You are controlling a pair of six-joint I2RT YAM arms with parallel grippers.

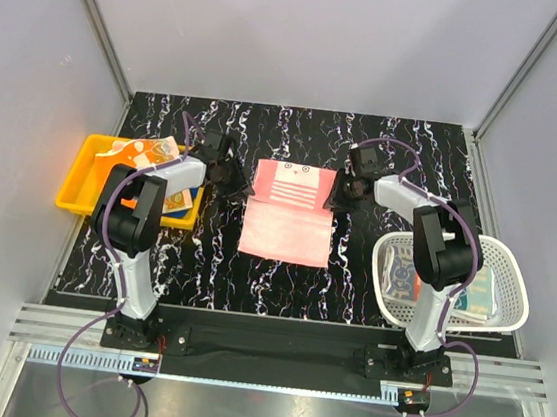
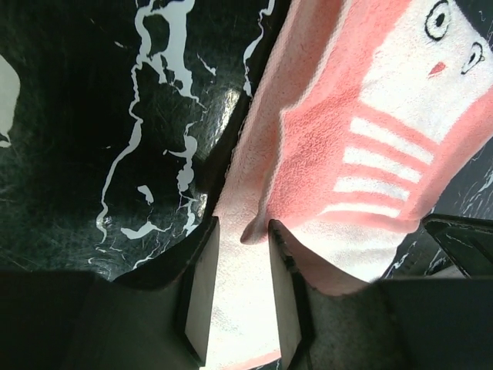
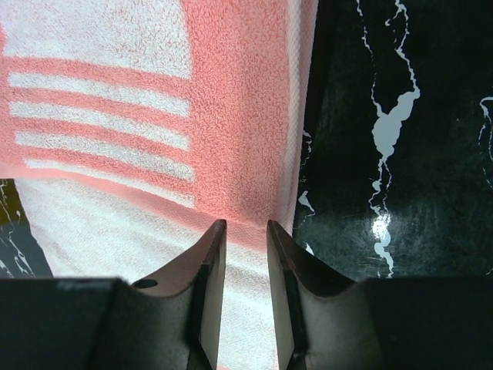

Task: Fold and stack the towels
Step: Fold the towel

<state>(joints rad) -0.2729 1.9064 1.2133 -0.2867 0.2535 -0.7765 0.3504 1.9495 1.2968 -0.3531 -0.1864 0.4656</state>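
Observation:
A pink towel (image 1: 288,215) with a white cartoon face and stripes lies flat in the middle of the black marbled table, its printed far part lying over the plain near part. My left gripper (image 1: 230,176) is at the middle of its left edge. In the left wrist view the pink towel (image 2: 362,131) runs under the left gripper (image 2: 243,225), whose jaws stand apart over the cloth. My right gripper (image 1: 344,193) is at the middle of the towel's right edge. In the right wrist view its jaws (image 3: 246,225) are parted above the towel (image 3: 154,100), near its right edge.
A yellow tray (image 1: 71,190) at the left holds printed orange and white towels (image 1: 144,151), partly hidden by the left arm. A white mesh basket (image 1: 511,285) at the right holds more printed towels (image 1: 401,278). Grey walls close in the table's back and sides.

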